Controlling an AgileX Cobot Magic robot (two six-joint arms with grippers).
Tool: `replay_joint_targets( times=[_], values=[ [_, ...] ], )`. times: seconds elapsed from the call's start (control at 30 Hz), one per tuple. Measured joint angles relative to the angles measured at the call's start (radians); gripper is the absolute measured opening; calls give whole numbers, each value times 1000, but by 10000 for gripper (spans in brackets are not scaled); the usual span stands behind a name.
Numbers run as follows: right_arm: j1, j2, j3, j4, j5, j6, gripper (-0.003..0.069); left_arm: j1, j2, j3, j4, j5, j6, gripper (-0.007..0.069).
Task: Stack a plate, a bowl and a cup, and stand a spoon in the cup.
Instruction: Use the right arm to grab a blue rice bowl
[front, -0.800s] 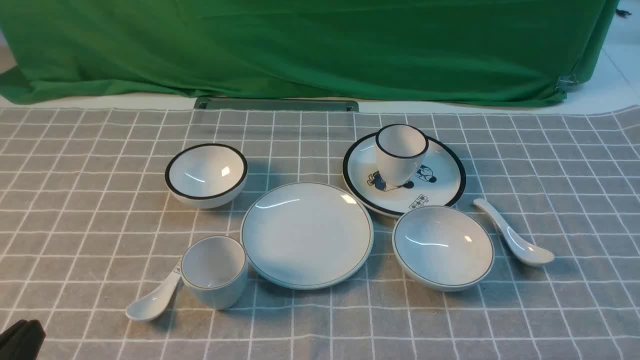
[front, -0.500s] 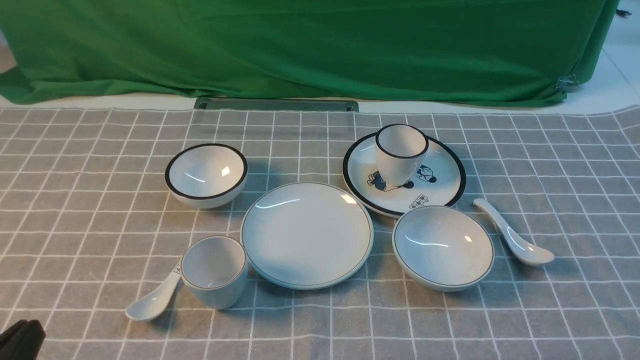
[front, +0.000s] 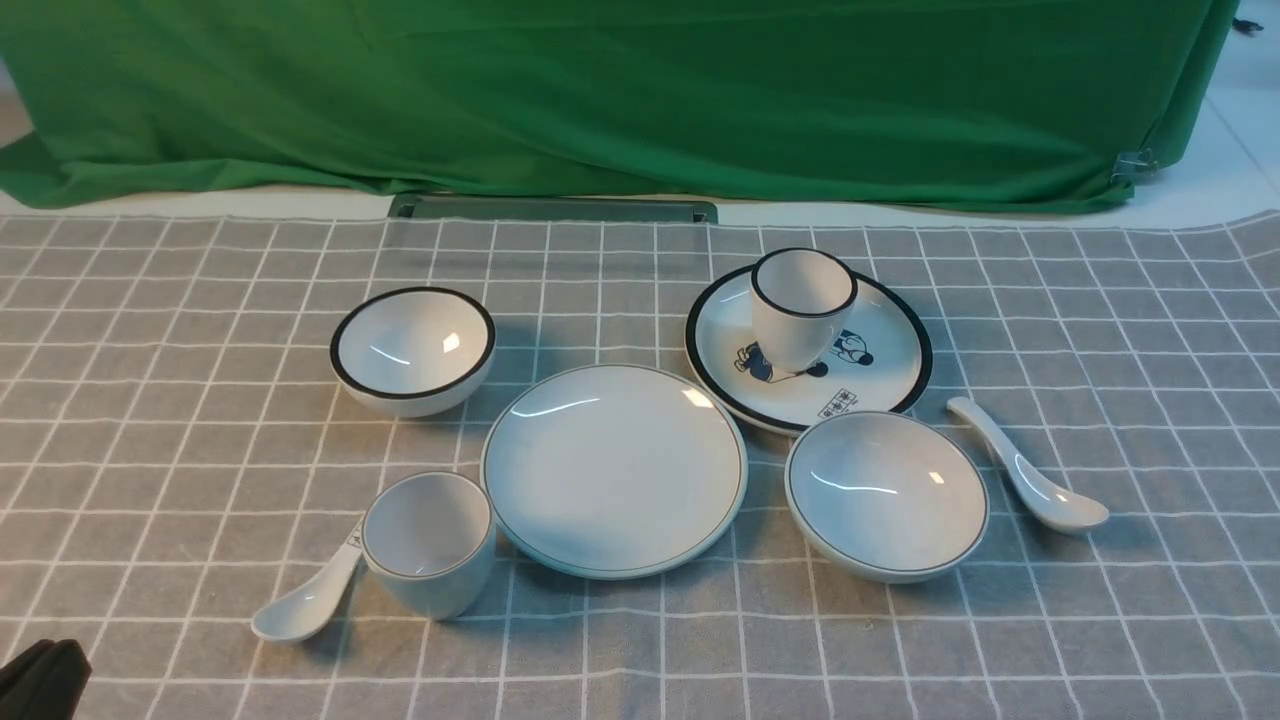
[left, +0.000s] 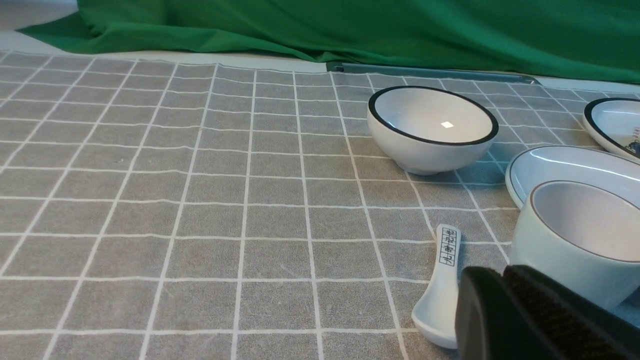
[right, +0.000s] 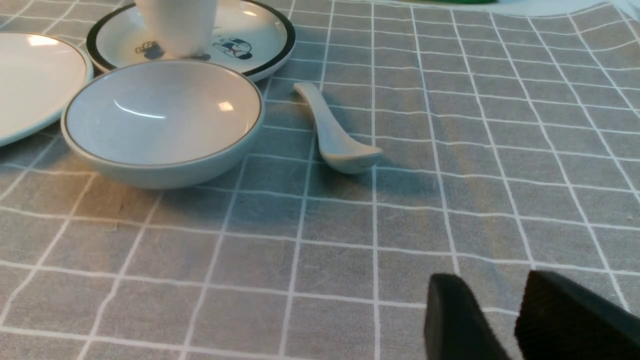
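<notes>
The plain plate (front: 613, 470) lies mid-table with nothing on it. Right of it rests the thin-rimmed bowl (front: 887, 495) (right: 160, 117), and further right lies the plain spoon (front: 1030, 480) (right: 335, 135). At the plate's near left stands the faint-rimmed cup (front: 428, 543) (left: 580, 240). My left gripper (front: 40, 680) (left: 502, 272) is low at the near left corner, shut and empty, short of the cup. My right gripper (right: 492, 287) does not show in the front view. In its wrist view it hovers open over bare cloth, nearer to me than the spoon.
A black-rimmed bowl (front: 412, 350) sits at the back left. A cartoon plate (front: 880, 375) at the back right carries a bold-rimmed cup (front: 802, 305). A spoon with printed characters (front: 305, 600) (left: 440, 295) lies beside the task cup. A green drape (front: 620, 90) hangs behind.
</notes>
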Motion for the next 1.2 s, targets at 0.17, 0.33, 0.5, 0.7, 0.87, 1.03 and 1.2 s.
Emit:
replay_joint_targets(
  times=[0.17, 0.33, 0.5, 0.7, 0.87, 1.03, 1.2],
  values=[
    [0, 0, 0, 0, 0, 0, 242, 0, 0, 0, -37, -34, -7, 17],
    [0, 0, 0, 0, 0, 0, 242, 0, 0, 0, -372, -224, -109, 17],
    [0, 0, 0, 0, 0, 0, 242, 0, 0, -1, -535, -317, -191, 17],
    [0, 0, 0, 0, 0, 0, 242, 0, 22, -235, -484, -2, -153, 17],
    [0, 0, 0, 0, 0, 0, 242, -12, 255, -485, -429, 323, 90, 17],
    [0, 0, 0, 0, 0, 0, 242, -127, 517, -622, -413, 443, 181, 17],
    [0, 0, 0, 0, 0, 0, 242, -240, 703, -666, -406, 458, 218, 17]
  ],
)
